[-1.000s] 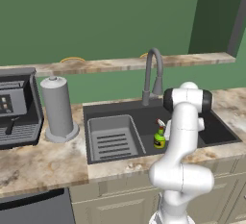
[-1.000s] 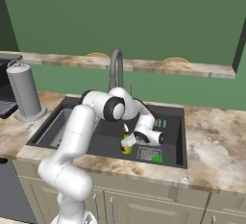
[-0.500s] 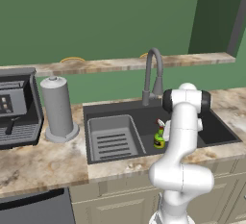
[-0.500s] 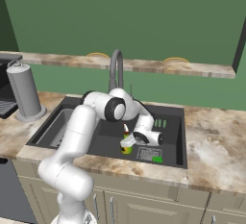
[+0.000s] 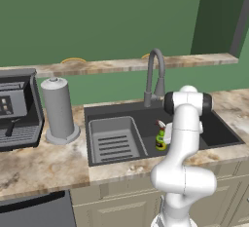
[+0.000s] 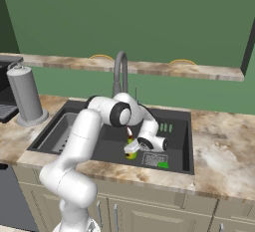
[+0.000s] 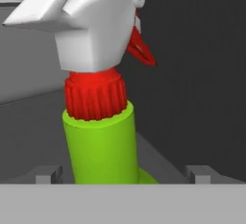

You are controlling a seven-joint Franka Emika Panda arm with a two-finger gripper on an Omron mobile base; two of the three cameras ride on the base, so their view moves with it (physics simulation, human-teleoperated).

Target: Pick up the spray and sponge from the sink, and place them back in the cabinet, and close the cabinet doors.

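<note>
Left base view: spray [image 5: 160,139] upright in the sink [image 5: 221,129], just beside my arm.
Right base view: my gripper [image 6: 133,149] low in the basin at the bottle; sponge [image 6: 163,165] near it.
Hand view: bottle neck stands between my wide-spread fingertips [image 7: 47,172], nothing gripped.

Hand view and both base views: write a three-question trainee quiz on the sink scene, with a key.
1. True or false: the spray stands upright in the sink.
2. In the right base view, the sponge lies: A) on the counter, B) on the sink floor, C) in the ribbed tray.
3. Fill in: in the hand view the spray's neck rises between two ____ finger tips, jaws not closed on it.

Key: 1 true; 2 B; 3 open.
</note>
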